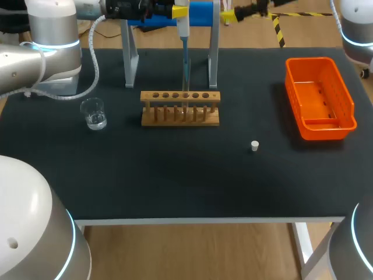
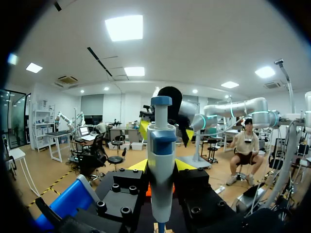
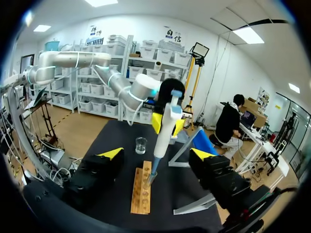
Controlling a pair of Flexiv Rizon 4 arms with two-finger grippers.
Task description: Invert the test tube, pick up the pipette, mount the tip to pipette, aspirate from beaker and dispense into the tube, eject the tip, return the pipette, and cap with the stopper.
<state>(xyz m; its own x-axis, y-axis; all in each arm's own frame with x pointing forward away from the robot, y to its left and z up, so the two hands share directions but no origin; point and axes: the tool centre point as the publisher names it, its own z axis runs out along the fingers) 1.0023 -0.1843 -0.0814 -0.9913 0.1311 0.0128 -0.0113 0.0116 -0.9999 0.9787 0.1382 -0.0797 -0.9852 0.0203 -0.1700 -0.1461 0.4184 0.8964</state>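
Observation:
My left gripper (image 1: 179, 10) hangs over the wooden tube rack (image 1: 180, 108), shut on the white and blue pipette (image 1: 183, 29). The pipette's clear tip (image 1: 185, 73) points straight down into a rack hole, where the test tube (image 3: 147, 178) stands. In the left wrist view the pipette (image 2: 162, 160) stands upright between the yellow fingertips (image 2: 137, 165). My right gripper (image 1: 233, 14) is just right of it, open with nothing between its fingers. Its wrist view shows the pipette (image 3: 165, 128) ahead of it. The beaker (image 1: 93, 113) of water is left of the rack. The white stopper (image 1: 254, 145) lies to the rack's front right.
An orange bin (image 1: 319, 96) sits at the table's right side. The metal pipette stand (image 1: 132, 58) with a blue top straddles the area just behind the rack. The black table (image 1: 175, 175) stretches bare toward the front edge.

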